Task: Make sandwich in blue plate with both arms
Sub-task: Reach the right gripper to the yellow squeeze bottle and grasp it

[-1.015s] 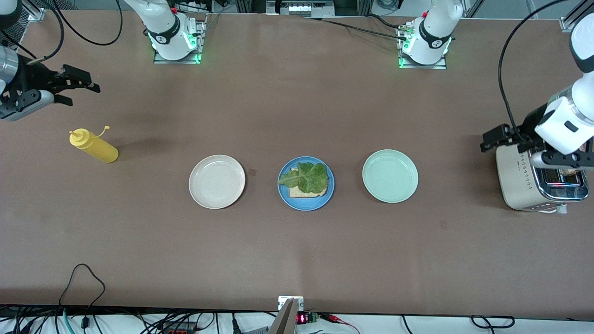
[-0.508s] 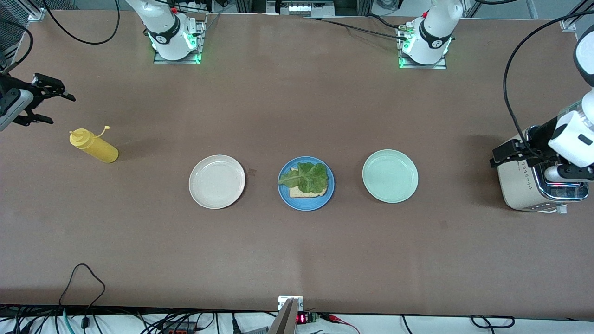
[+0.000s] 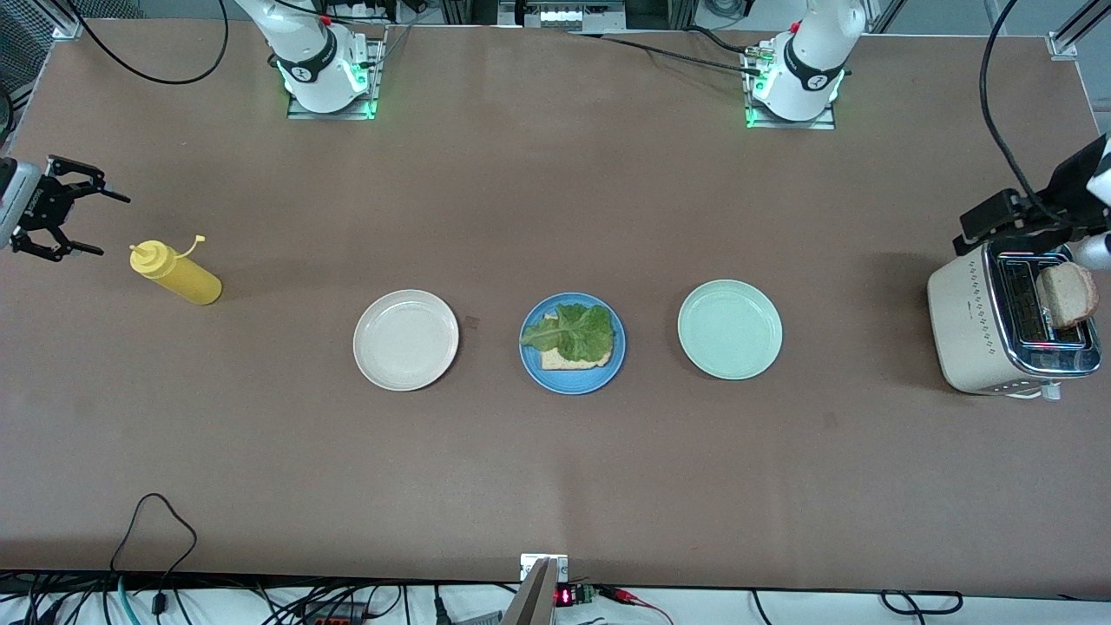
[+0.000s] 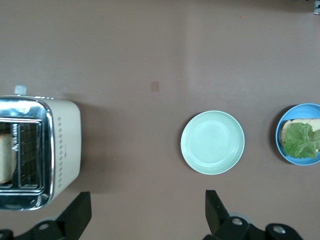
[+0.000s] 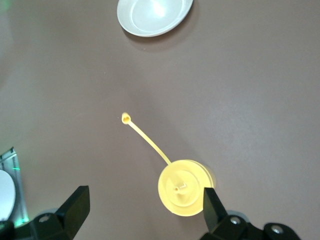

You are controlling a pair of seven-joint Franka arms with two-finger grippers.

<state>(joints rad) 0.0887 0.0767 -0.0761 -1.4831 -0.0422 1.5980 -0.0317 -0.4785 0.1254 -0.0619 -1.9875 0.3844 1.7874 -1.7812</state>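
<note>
The blue plate [image 3: 572, 375] lies mid-table between two other plates and also shows in the left wrist view [image 4: 281, 150]. On it lies one tan bread slice [image 3: 555, 361] with a green lettuce leaf [image 3: 575, 332] on top. Another bread slice [image 3: 1067, 294] stands up out of the toaster [image 3: 972, 325] at the left arm's end of the table. My left gripper [image 3: 1028, 230] hangs open and holds nothing, in the air beside the toaster [image 4: 65, 145]. My right gripper [image 3: 100, 224] is open and holds nothing, next to the yellow bottle [image 3: 176, 273] at the right arm's end.
A cream plate [image 3: 405, 339] lies beside the blue plate toward the right arm's end. A pale green plate [image 3: 729, 329] lies beside it toward the left arm's end. The bottle's cap [image 5: 185, 187] with its tethered lid sits close to one right finger [image 5: 214, 207].
My left arm has drawn back from over the toaster, so the bread slice in its slot now shows. My right gripper has moved toward the table's end and come down beside the yellow bottle.
</note>
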